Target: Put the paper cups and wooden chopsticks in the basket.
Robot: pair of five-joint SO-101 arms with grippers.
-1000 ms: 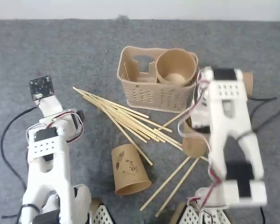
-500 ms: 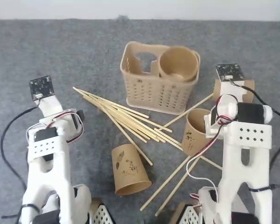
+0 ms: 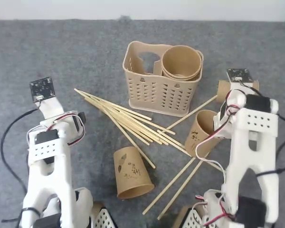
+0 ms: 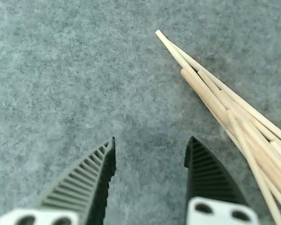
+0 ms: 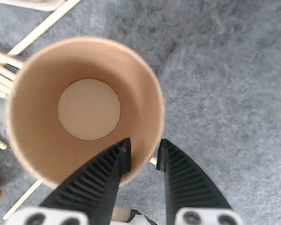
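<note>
Claws first, from the left edge of the table: the left claw (image 4: 152, 140) hangs with its jaws apart over the grey table, the tips of the chopsticks (image 3: 128, 121) just beside it; their long axis slants from there toward the right near corner; a fallen cup (image 3: 131, 173) lies on its side by the near edge, just beside them; the basket (image 3: 156, 92) stands toward the far edge, stacked cups (image 3: 181, 62) in its right compartment; the right claw (image 5: 143, 146) is still part open around the rim of a tilted cup (image 3: 203, 134), one jaw inside, one outside; the basket lies near it, farther back and leftward, so I'd say this arm is best placed; a few chopsticks lie under that cup; another cup (image 3: 224, 90) lies just behind the arm.
</note>
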